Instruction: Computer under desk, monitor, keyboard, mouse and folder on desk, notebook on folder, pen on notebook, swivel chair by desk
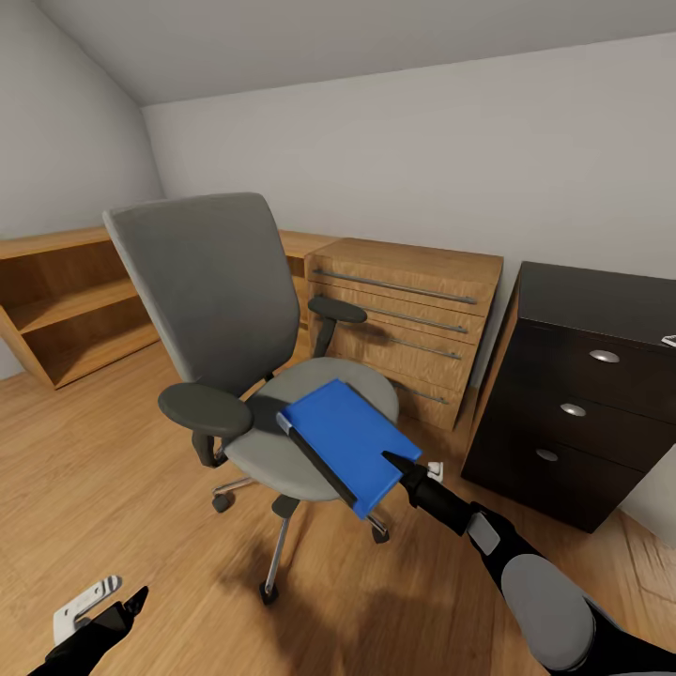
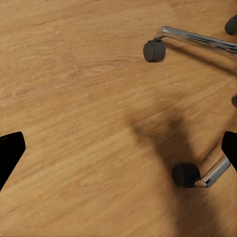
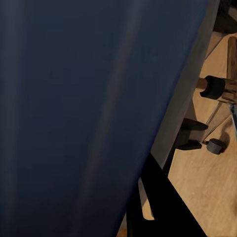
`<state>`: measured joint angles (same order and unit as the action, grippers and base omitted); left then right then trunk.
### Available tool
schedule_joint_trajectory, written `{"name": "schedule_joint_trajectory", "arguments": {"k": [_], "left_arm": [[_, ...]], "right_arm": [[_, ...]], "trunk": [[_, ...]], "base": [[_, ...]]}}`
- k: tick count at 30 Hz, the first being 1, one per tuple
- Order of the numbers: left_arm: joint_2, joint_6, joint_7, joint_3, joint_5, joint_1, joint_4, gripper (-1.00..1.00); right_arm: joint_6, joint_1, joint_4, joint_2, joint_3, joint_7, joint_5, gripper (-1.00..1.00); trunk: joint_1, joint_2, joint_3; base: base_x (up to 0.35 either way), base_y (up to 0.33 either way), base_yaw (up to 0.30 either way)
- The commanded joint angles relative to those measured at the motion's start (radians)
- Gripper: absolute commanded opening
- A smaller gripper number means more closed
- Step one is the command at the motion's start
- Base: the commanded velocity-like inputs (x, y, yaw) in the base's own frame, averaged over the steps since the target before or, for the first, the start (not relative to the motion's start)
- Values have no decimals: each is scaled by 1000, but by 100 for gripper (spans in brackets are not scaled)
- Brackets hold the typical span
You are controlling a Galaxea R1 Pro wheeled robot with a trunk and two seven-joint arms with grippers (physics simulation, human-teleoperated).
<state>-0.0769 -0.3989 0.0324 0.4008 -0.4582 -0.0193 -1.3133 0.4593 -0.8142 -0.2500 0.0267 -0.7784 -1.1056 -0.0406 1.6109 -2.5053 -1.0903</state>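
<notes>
Right claw (image 1: 402, 467) is at the near corner of the folder (image 1: 349, 439), which it holds up above the seat of the swivel chair (image 1: 218, 291). Its upper finger lies over the corner, clenched on the cover. Right wrist view is mostly dark blue cover (image 3: 84, 108) up close, with a caster past its edge. Folder looks flat, bright blue, rigid-ish, with a dark spine strip along one long side. To do this step well: keep the bite on the corner deep enough that the board doesn't pivot, lift clear of the chair before swinging, keep it level, then carry it toward the black surface (image 1: 601, 300) at the right. Gripping at a corner means it will likely sag or twist, so go slow. Left claw (image 1: 113, 612) hangs low over the wood floor (image 2: 89, 98), fingers spread and released, holding nothing, near the chair's chrome legs.
</notes>
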Motion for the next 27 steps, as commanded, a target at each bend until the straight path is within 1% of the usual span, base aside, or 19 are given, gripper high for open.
{"name": "schedule_joint_trajectory", "arguments": {"k": [1,11,27], "left_arm": [[0,-6,3,3,-5,0,-1,100],[1,-6,3,4,-4,0,-1,100],[3,-5,3,5,-4,0,10,100]], "right_arm": [[9,0,-2,1,-2,-2,-7,-100],[9,0,-2,0,-2,-2,-8,-100],[9,0,-2,1,-2,-1,-6,-100]], "trunk": [[0,0,-1],[0,0,-1],[-7,3,61]], "base": [[0,0,0],[0,0,0],[0,0,0]]}}
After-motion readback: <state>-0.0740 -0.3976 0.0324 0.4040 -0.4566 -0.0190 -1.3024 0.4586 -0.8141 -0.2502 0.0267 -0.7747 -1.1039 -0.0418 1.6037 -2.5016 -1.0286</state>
